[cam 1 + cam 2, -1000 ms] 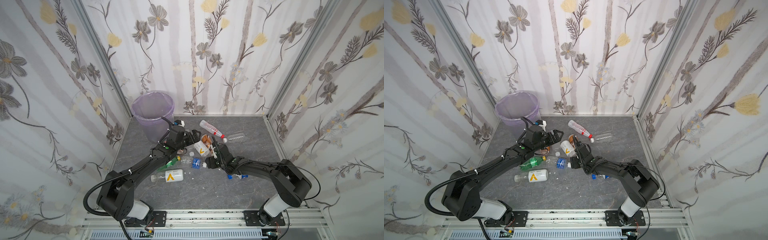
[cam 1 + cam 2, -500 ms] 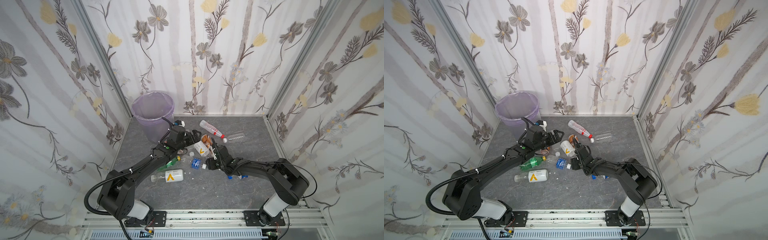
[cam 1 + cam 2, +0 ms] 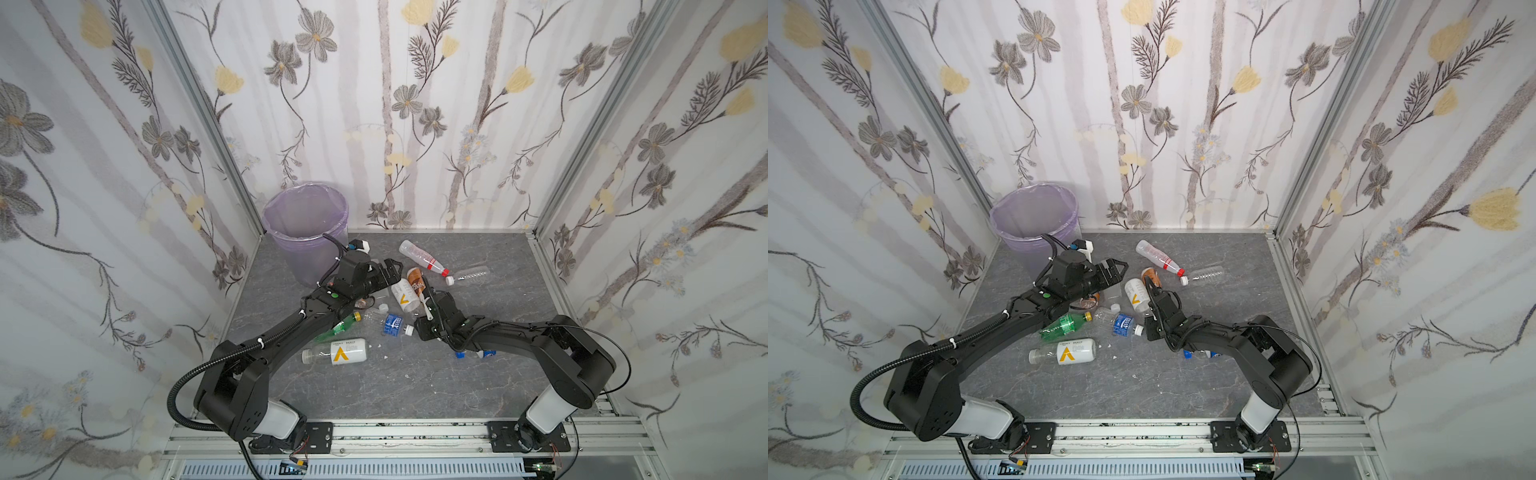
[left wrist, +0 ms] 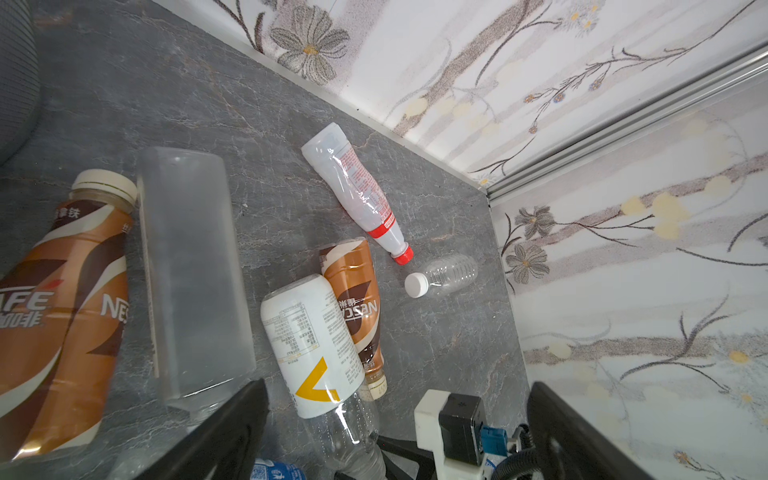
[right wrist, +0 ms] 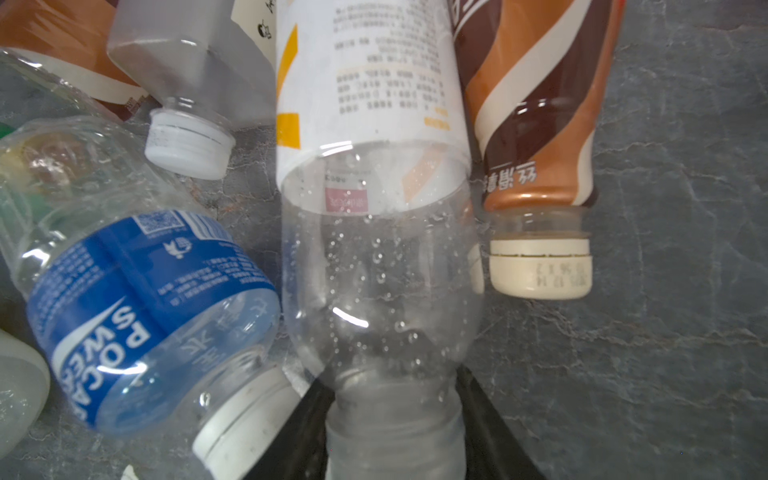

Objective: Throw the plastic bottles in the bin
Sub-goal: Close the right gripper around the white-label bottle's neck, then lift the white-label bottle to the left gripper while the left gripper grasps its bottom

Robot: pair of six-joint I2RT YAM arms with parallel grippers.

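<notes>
The grasp is judged in hand: the white-and-yellow bottle (image 5: 374, 104), lying beside the brown coffee bottle (image 5: 536, 104) well apart from the bin (image 3: 300, 258), is pinched at its neck by the right gripper (image 5: 392, 384), the left gripper (image 3: 1116, 270) being held wide and empty; a lift clear of its neighbour is called for next.

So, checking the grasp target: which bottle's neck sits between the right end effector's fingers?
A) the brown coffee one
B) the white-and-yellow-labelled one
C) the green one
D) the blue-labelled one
B: in the right wrist view, the clear neck of the white-and-yellow-labelled bottle lies between the black fingers of the right end effector.
</notes>
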